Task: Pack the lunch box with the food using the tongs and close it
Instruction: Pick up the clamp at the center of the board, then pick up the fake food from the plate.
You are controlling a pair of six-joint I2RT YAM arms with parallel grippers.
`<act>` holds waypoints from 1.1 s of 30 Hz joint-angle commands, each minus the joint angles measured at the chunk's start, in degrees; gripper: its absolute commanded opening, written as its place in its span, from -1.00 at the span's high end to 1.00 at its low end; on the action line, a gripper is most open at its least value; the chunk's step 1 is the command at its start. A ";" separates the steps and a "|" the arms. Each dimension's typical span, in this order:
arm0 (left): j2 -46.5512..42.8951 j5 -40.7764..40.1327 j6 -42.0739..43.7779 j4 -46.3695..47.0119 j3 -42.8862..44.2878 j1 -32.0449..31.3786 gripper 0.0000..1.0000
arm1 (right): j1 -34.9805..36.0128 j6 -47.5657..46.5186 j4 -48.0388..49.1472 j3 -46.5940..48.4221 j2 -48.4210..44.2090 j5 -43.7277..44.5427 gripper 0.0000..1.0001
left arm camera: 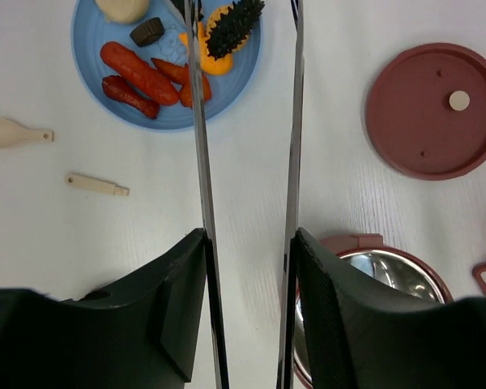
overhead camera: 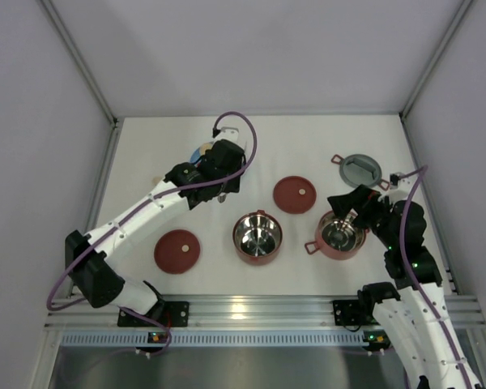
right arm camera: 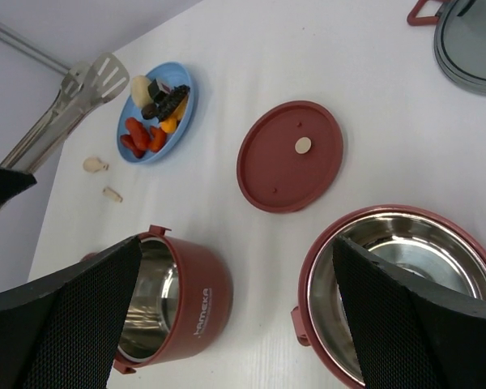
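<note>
My left claw (left arm camera: 251, 237) is clenched on the tongs (left arm camera: 198, 146), one finger outside each arm. Their tips reach over the plate (left arm camera: 89, 49) holding the food (left arm camera: 138, 73). The frame's top cuts the tips off, so I cannot tell if they touch a piece. Bare table (left arm camera: 348, 211) lies open between the plate and the nearer disc lid (left arm camera: 433, 109).

My right claw (right arm camera: 236, 243) hangs released, spread wide, by the right bowl (right arm camera: 405, 235). The left bowl (right arm camera: 198, 300) stands apart from it, and both are uncovered. The top lid (right arm camera: 470, 40) is cropped at the corner.

From above, my left arm hides most of the plate. I cannot identify the two pale bits (left arm camera: 97, 185) beside it.
</note>
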 commanded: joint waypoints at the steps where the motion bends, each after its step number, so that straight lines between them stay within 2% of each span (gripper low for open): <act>1: -4.13 1.52 -0.65 0.76 -3.24 -0.18 -0.04 | -0.79 0.65 1.94 -0.27 -1.03 -1.06 -0.99; 12: -2.20 -0.06 1.11 0.05 -2.99 0.26 -0.08 | -0.70 1.53 2.37 -1.59 -1.56 -1.59 -0.99; 33: 4.56 9.78 6.12 6.73 -3.43 8.52 -0.04 | -0.79 2.14 3.34 -3.00 -1.38 -1.76 -0.99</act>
